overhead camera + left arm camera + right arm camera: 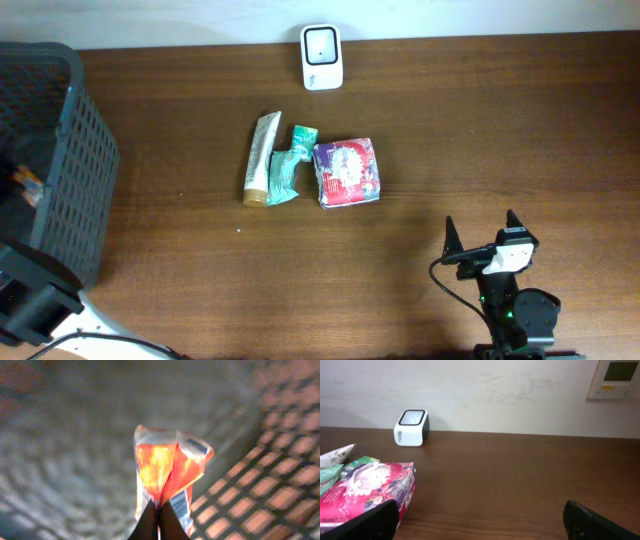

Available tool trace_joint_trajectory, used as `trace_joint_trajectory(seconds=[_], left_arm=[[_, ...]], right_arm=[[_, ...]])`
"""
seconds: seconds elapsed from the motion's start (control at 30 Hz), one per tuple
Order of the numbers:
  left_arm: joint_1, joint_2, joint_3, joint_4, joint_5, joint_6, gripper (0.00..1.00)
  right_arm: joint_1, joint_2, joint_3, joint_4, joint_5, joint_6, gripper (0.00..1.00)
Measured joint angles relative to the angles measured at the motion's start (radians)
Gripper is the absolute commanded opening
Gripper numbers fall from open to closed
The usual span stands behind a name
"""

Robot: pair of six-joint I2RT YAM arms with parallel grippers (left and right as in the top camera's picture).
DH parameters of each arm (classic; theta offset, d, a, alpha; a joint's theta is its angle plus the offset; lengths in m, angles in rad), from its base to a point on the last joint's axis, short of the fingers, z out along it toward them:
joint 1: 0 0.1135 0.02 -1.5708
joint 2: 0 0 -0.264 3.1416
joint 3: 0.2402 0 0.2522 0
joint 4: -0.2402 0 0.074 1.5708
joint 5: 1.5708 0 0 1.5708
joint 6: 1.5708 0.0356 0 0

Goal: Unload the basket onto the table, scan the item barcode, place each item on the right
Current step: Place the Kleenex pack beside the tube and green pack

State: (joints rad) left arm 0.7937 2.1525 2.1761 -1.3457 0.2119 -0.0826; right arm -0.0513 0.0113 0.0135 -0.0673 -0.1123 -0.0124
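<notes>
Table [450, 120]: brown top, beneath and ahead of the right pincer [480, 510].

Basket [90, 150]: dark mesh. The left pincer [159, 510] is down inside it, mesh wall just to its right.

Right pincer: released, jaws wide, nothing between them, low over the table, idle.

Wipes pack [370, 490]: pink, ahead-left of the right pincer, flat on the table. Tube [262, 158] and green sachet [288, 165] lie just beyond the pack, touching or nearly so.

Scanner [320, 45]: small white box, well ahead-left of the right pincer, at the far table edge.

Orange packet [167, 467]: the item to scan. Left pincer clenched on its lower crimped edge, and the packet stands up past the tips, inside the basket.

Step, my read: lift out and carry to the scanner. Rise straight up until clear of the rim, no dragging on the mesh. The grip is on a thin edge, so go slow or the packet may swing or slip. Pass above the pile. Dark stripes near the tips could be the code, too blurred to tell. If so, turn that face to the scanner window.
</notes>
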Motion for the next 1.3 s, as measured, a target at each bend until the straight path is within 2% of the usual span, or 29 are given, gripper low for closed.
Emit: trace_joint_trajectory(seconds=[0.07, 0.1, 0.17, 0.23, 0.27, 0.37, 0.47, 0.53, 0.57, 0.63, 0.73, 0.77, 0.8, 0.83, 0.87, 0.9, 0.93, 1.0, 1.07, 1.13, 1.3], left_arm=[[0.003, -0.012, 0.279, -0.050, 0.078, -0.041, 0.00], [0.003, -0.018, 0.429, -0.085, 0.180, -0.069, 0.00], [0.003, -0.030, 0.594, -0.101, 0.396, -0.152, 0.00], [-0.019, -0.032, 0.666, -0.109, 0.562, -0.189, 0.00], [-0.074, -0.032, 0.683, -0.118, 0.637, -0.203, 0.00], [-0.261, -0.032, 0.683, -0.154, 0.678, -0.209, 0.00], [-0.485, -0.032, 0.683, -0.198, 0.550, -0.198, 0.00], [-0.684, -0.032, 0.668, -0.254, 0.315, -0.194, 0.00], [-0.747, -0.032, 0.646, -0.258, 0.249, -0.194, 0.00], [-0.936, -0.032, 0.523, -0.259, 0.074, -0.193, 0.00], [-1.100, -0.027, 0.305, -0.163, -0.026, -0.191, 0.02], [-1.135, -0.030, 0.233, -0.107, -0.045, -0.191, 0.10], [-1.183, -0.026, 0.124, -0.060, -0.068, -0.191, 0.29], [-1.195, -0.024, 0.085, -0.026, -0.075, -0.188, 0.43], [-1.202, -0.024, 0.048, -0.001, -0.083, -0.188, 0.84], [-1.201, -0.024, 0.031, 0.000, -0.091, -0.188, 0.96], [-1.200, -0.024, 0.031, 0.004, -0.100, -0.187, 0.99], [-1.200, -0.024, 0.031, 0.006, -0.134, -0.187, 0.99], [-1.192, -0.024, 0.031, 0.005, -0.226, -0.187, 0.99], [-1.143, -0.024, 0.031, 0.005, -0.285, -0.187, 0.99], [-1.036, -0.024, 0.031, 0.001, -0.316, -0.187, 0.99]], right_arm=[[0.000, 0.001, 0.000, 0.000, 0.000, 0.000, 0.98], [0.000, 0.001, 0.000, 0.000, 0.000, 0.000, 0.99], [0.000, 0.001, 0.000, 0.000, 0.000, 0.000, 0.99], [0.000, 0.001, 0.000, 0.000, 0.000, 0.000, 0.99], [0.000, 0.001, 0.000, 0.000, 0.000, 0.001, 0.98], [0.000, 0.001, 0.000, 0.000, 0.000, 0.000, 0.99], [0.000, 0.001, 0.000, 0.000, 0.000, 0.000, 0.99], [0.000, 0.001, 0.000, 0.000, 0.000, 0.000, 0.99], [0.000, 0.001, 0.000, 0.000, 0.000, 0.000, 0.99], [0.000, 0.001, 0.000, 0.000, 0.000, 0.000, 0.99], [0.000, 0.001, 0.000, 0.000, 0.000, 0.001, 0.99], [0.000, 0.001, 0.000, 0.000, 0.000, 0.000, 0.98], [0.000, 0.001, 0.000, 0.000, 0.000, 0.000, 0.99], [0.000, 0.001, 0.000, 0.000, 0.000, 0.000, 0.99], [0.000, 0.001, 0.000, 0.000, 0.000, 0.000, 0.99], [0.000, 0.001, 0.000, 0.000, 0.000, 0.000, 0.99], [0.000, 0.001, 0.000, 0.000, 0.000, 0.001, 0.99], [0.000, 0.001, 0.000, 0.000, 0.000, 0.000, 0.99], [0.000, 0.001, 0.000, 0.000, 0.000, 0.000, 0.99], [0.000, 0.001, 0.000, 0.000, 0.000, 0.000, 0.99], [0.000, 0.001, 0.000, 0.000, 0.000, 0.000, 0.99]])
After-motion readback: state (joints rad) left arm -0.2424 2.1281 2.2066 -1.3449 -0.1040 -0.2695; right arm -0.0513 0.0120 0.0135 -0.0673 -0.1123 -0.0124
